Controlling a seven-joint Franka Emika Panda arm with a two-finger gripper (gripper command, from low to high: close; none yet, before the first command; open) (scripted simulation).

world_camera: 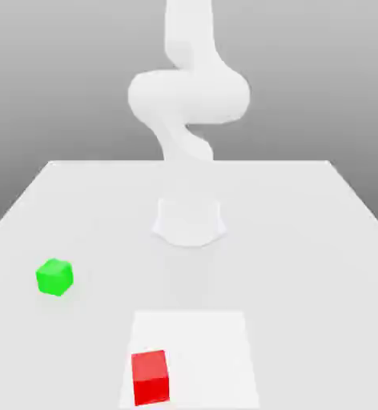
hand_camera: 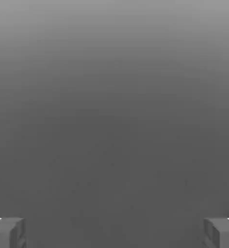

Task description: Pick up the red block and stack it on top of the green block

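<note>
Right now you have the red block (world_camera: pixel 150 376) at the near edge of the white table (world_camera: pixel 304 232) in the exterior view, sitting on a paler square patch (world_camera: pixel 208 344) and close to that patch's left side. The green block (world_camera: pixel 54 277) rests flat on the bare table, well apart from the red one, farther back and toward the exterior view's left. Between the two blocks you see only open table surface. The arm (world_camera: pixel 188 96) rises behind them near the middle of the table, its white base (world_camera: pixel 189 222) standing farther back than either block, so it does not come between them.

Both blocks are cubes, so you cannot pick out a long axis on either. The red block sits square to you, with one face toward the camera and its top face showing. The green block is turned a little, so one vertical edge faces you and two side faces show.

From the exterior view you get the table, both blocks and the arm's bulk. From the hand view you get the gripper (hand_camera: pixel 114 232) instead: its two grey fingertips (hand_camera: pixel 7 232) stand at opposite edges, spread wide apart with nothing between them, against a plain grey background.
</note>
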